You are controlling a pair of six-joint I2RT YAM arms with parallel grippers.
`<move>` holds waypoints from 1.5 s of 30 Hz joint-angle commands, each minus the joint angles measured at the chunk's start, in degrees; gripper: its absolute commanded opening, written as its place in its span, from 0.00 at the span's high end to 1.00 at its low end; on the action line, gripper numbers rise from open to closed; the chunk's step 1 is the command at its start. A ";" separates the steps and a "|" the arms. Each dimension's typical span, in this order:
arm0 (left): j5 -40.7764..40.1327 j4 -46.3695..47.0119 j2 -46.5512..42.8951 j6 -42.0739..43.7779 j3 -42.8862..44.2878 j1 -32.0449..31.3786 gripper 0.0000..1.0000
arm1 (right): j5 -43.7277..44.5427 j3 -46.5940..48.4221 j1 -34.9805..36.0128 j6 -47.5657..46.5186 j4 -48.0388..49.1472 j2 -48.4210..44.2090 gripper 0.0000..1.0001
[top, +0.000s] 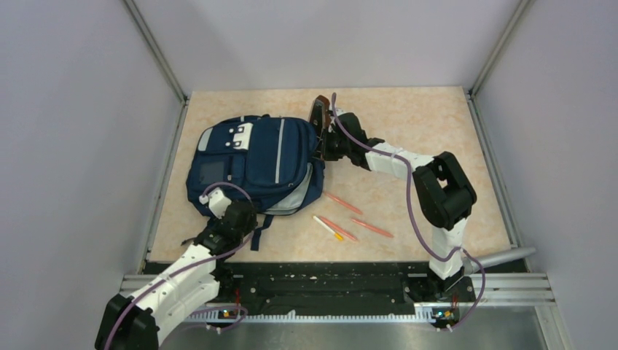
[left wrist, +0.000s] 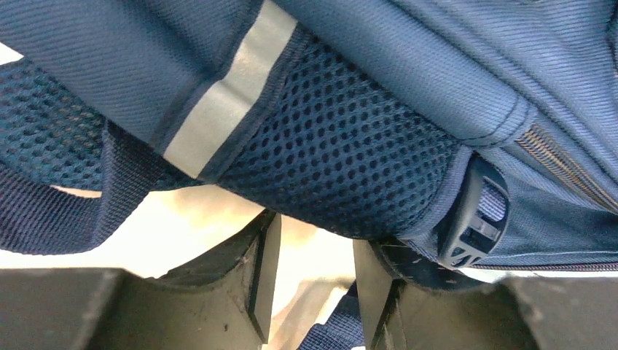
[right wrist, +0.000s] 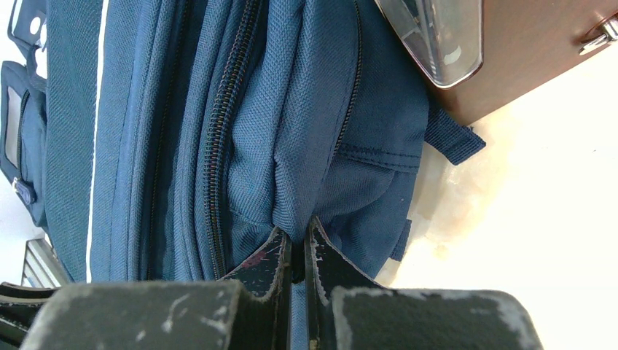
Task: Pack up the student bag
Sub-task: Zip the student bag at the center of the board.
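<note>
Left wrist: student bag [left wrist: 342, 146] (perforated mesh)

Three slim orange pens [top: 343, 203] and a white pen with a yellow band [top: 328, 228] lie close together on the pale marbled counter [top: 437, 131]. A brown hard case with a clear window [right wrist: 525, 58] sits farther back.

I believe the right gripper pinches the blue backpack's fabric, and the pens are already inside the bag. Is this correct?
Not quite. The right gripper does pinch the backpack, but the pens lie on the table beside it, not inside, as the top external view shows.
</note>
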 commanded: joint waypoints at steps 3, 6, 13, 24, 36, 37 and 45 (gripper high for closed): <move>-3.52 0.35 -0.47 -2.57 0.49 0.43 0.53 | -1.36 1.41 -0.53 0.98 7.33 -1.01 1.00; -2.61 4.56 0.31 0.66 0.82 0.43 0.53 | -1.54 1.32 -0.53 1.05 7.44 -1.03 1.00; 1.19 9.92 1.60 9.39 3.39 0.44 0.40 | -1.74 0.65 -0.51 1.22 7.83 -1.34 1.00; -0.29 12.47 3.71 11.97 3.54 0.39 0.69 | -2.34 0.48 -0.53 1.52 8.39 -1.16 1.00; 9.20 13.31 5.11 16.93 4.91 0.41 1.00 | -2.40 -1.67 -0.45 1.73 9.14 -2.33 1.00; 10.77 14.00 5.00 17.17 4.62 0.34 1.00 | -2.42 -1.86 -0.44 1.76 9.37 -2.42 1.00; 20.00 17.36 4.49 20.57 5.24 -2.47 1.00 | -2.34 -2.89 0.38 2.18 9.95 -2.82 1.00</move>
